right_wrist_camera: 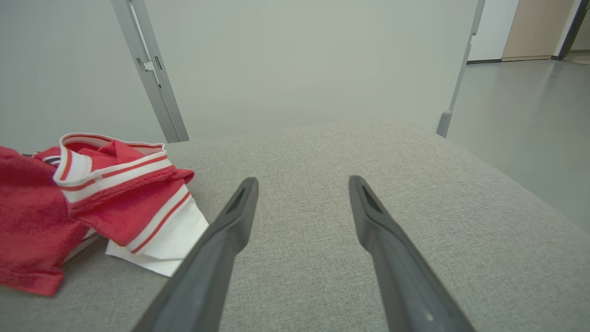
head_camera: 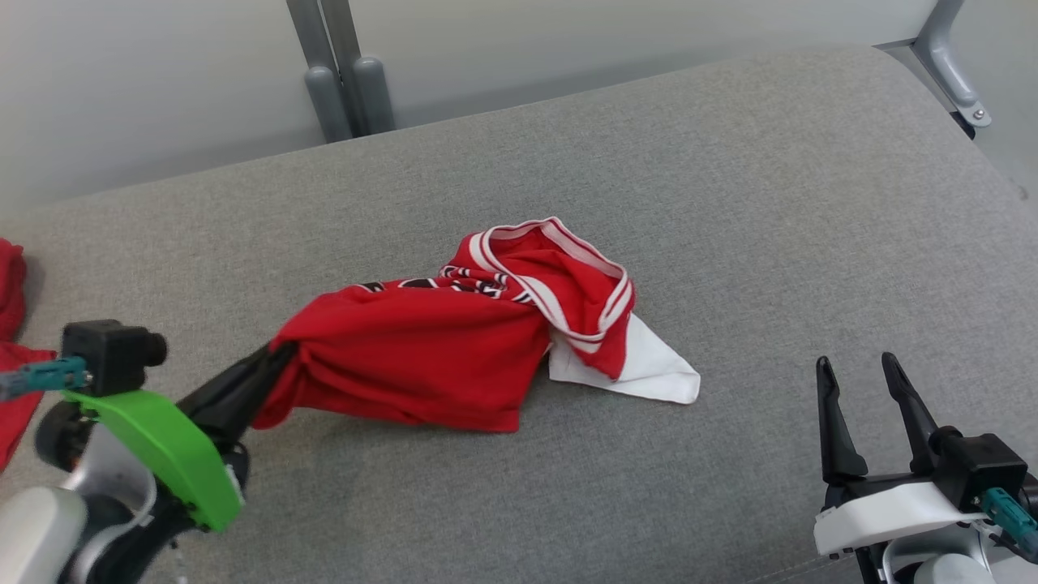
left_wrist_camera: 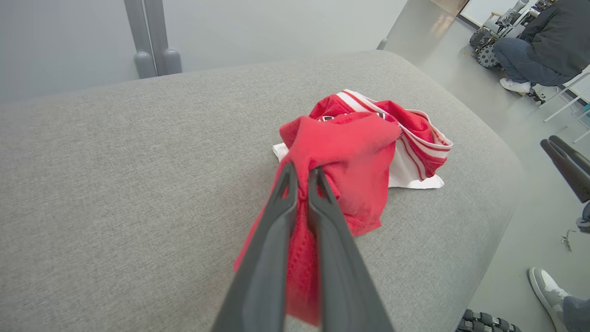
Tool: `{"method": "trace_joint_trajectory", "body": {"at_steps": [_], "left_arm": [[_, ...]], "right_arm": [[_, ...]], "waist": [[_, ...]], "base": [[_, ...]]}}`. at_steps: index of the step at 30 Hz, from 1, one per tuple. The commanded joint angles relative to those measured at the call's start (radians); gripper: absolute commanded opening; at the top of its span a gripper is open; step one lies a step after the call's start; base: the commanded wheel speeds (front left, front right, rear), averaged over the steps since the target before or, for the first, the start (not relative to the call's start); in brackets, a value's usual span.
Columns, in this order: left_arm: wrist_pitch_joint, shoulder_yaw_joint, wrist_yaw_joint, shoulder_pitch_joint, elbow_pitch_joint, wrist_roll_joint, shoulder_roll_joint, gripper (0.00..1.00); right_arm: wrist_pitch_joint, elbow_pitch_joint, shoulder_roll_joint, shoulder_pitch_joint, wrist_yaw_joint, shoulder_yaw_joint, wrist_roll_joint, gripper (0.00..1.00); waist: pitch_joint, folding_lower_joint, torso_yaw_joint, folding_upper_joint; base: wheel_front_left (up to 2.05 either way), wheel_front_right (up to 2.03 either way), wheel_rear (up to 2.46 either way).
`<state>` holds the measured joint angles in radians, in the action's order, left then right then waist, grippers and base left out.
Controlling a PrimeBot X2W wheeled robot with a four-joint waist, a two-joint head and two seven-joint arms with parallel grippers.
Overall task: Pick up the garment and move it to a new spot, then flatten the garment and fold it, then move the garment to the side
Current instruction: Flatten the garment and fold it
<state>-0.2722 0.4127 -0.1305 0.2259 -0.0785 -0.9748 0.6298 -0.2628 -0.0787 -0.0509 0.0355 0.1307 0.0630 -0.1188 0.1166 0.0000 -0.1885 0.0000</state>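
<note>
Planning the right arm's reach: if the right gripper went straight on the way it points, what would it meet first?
Probably nothing soon: the open right gripper points over bare grey cushion; the red garment lies left of its line. Depth is unclear.

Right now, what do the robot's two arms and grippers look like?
Both grippers have two long, dark, tapered fingers. The left gripper sits on a bright green bracket, the right gripper on a white bracket. Each carries a black boxy module with a teal cable plug. The left forearm is pale grey.

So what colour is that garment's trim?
The trim is white with red stripes, clearest in right wrist view.
</note>
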Motion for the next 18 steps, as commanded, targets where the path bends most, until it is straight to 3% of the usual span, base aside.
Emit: {"method": "trace_joint_trajectory", "body": {"at_steps": [1,4,7,8,9,10,15,18], "left_arm": [[-0.003,-0.027,0.002,0.013,0.033,-0.004,0.031,0.0],[0.005,-0.065,0.011,0.055,0.126,-0.017,0.045,0.0],[0.051,-0.074,0.021,0.115,0.257,0.036,0.038,0.0],[0.071,-0.068,0.023,0.13,0.297,0.054,0.028,0.23],[0.093,-0.054,0.022,0.144,0.345,0.081,0.015,0.57],[0.111,-0.046,0.021,0.154,0.382,0.096,0.003,1.0],[0.253,-0.036,0.017,0.183,0.503,0.15,-0.045,1.0],[0.36,-0.051,0.057,0.138,0.506,0.186,-0.055,1.0]], "right_arm": [[-0.003,-0.005,-0.001,-0.009,0.0,-0.002,-0.003,1.0],[-0.003,-0.011,-0.001,-0.014,0.0,-0.005,-0.004,1.0],[-0.003,-0.016,-0.001,-0.019,0.0,-0.009,-0.004,1.0],[-0.003,-0.017,-0.001,-0.022,0.0,-0.009,-0.005,1.0],[-0.003,-0.019,-0.001,-0.025,0.0,-0.01,-0.006,1.0],[-0.003,-0.019,-0.001,-0.025,0.0,-0.012,-0.005,1.0],[-0.003,-0.02,-0.001,-0.032,0.0,-0.017,-0.004,1.0],[-0.003,-0.014,-0.001,-0.025,0.0,-0.016,0.001,1.0]], "waist": [[0.002,0.0,0.0,0.0],[0.01,0.0,0.002,0.0],[0.022,0.0,0.002,0.0],[0.026,0.0,0.001,0.0],[0.03,0.0,0.001,0.0],[0.032,0.0,-0.001,0.0],[0.033,0.0,-0.008,0.0],[0.023,0.0,-0.011,0.0]], "base": [[0.0,0.0,0.0],[0.0,0.0,0.0],[0.0,0.0,0.0],[0.0,0.0,0.0],[0.0,0.0,0.0],[0.0,0.0,0.0],[0.0,0.0,0.0],[0.0,0.0,0.0]]}}
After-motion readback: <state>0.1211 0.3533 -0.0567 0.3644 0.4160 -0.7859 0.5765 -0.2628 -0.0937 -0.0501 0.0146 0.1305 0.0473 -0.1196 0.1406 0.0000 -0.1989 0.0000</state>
